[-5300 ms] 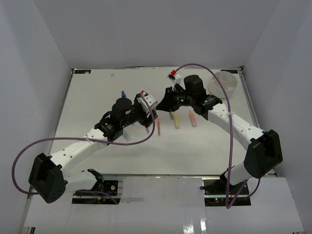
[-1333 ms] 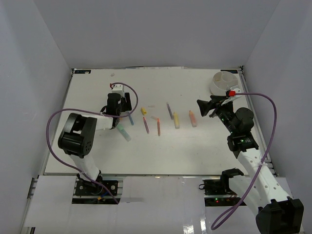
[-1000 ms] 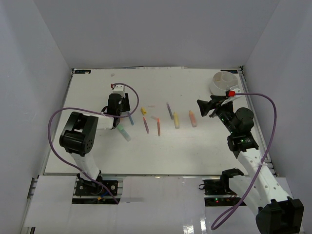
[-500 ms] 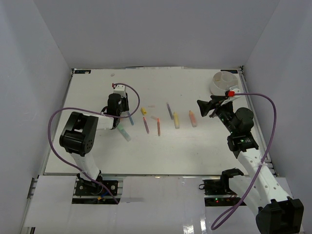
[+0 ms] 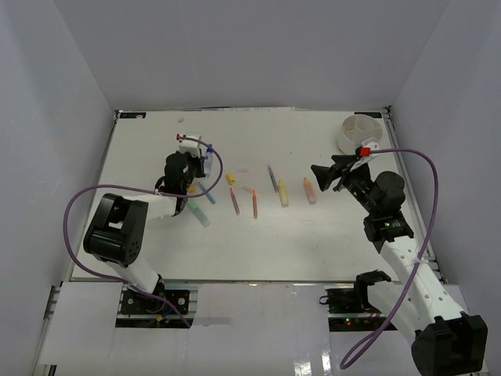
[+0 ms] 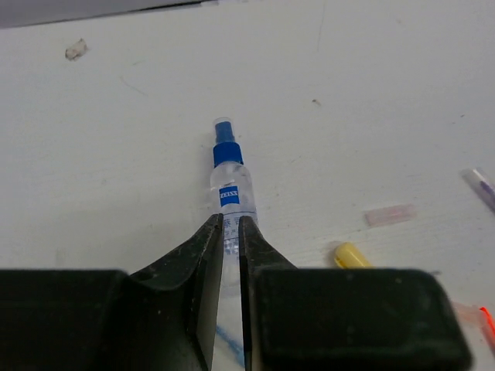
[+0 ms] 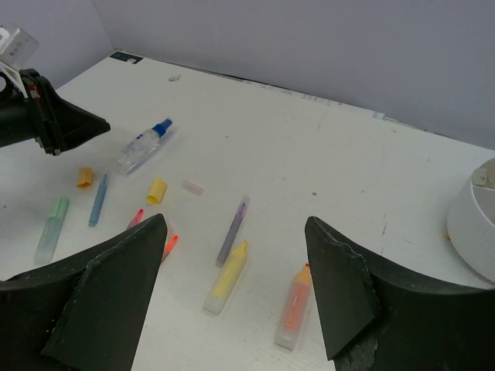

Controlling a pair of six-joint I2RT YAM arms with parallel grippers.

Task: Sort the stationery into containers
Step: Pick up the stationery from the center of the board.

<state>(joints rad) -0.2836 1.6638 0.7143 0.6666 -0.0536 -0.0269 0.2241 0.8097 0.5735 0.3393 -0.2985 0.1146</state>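
Observation:
A clear bottle [image 5: 205, 155] with a blue cap lies on the white table, cap pointing to the far side. My left gripper [image 5: 193, 165] sits at its base, jaws drawn to a narrow slit. The bottle [image 6: 230, 189] is wider than that slit and shows through it past the fingertips [image 6: 215, 226]. In the right wrist view the left gripper [image 7: 104, 124] stands apart from the lying bottle [image 7: 143, 148]. My right gripper [image 5: 315, 174] hangs open above the orange highlighter [image 7: 294, 309] and yellow highlighter [image 7: 226, 278]. The white container [image 5: 360, 133] stands at the far right.
Loose on the table are a purple pen [image 7: 232, 230], a yellow cap [image 7: 157, 191], a blue pen [image 7: 97, 199], a green highlighter [image 7: 50, 228], a small orange eraser [image 7: 85, 178] and pink and orange pens [image 5: 254, 204]. White walls enclose the table.
The left jaws have closed from half open to a narrow slit. The left arm's elbow has swung down and left, and the bottle's blue cap now shows beyond the gripper. The right gripper edged slightly left.

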